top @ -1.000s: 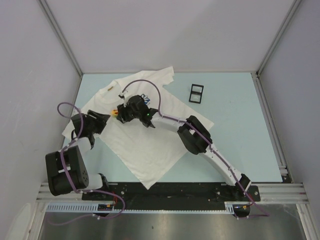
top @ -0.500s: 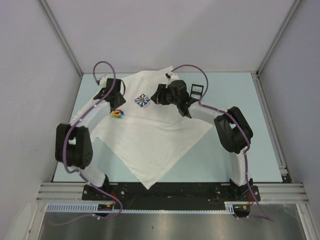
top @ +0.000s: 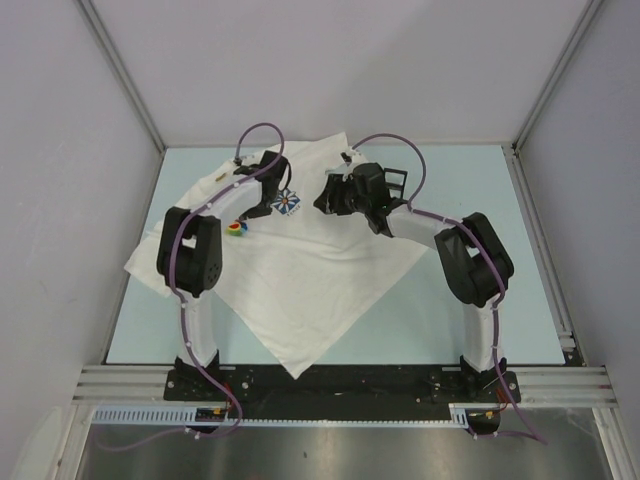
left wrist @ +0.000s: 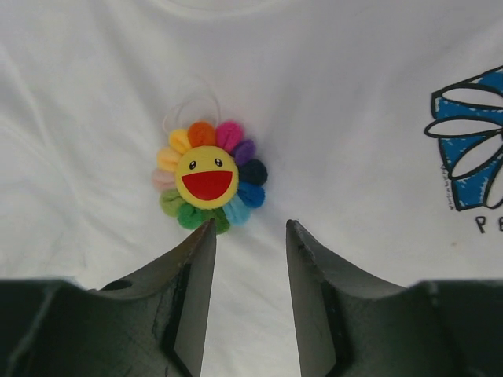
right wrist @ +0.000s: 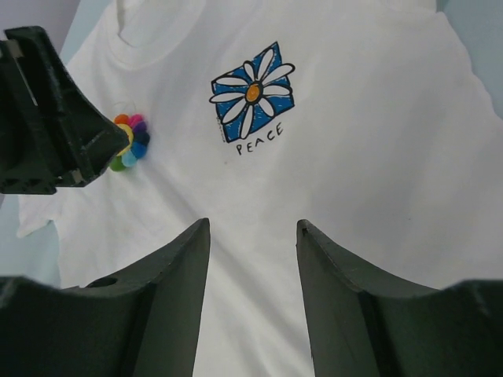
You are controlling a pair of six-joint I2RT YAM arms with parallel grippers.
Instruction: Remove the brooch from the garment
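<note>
Above blue surface (top: 480,250), hovers over shirt (top: 300,290), both jaws parted, empty; has yet to unpin brooch (top: 237,229), left of centre.

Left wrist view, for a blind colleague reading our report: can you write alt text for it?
A rainbow-petalled flower brooch with a smiling yellow face sits on a white T-shirt, just ahead of the open left gripper, which holds nothing. Part of a blue-and-white flower emblem shows at the right edge.
</note>
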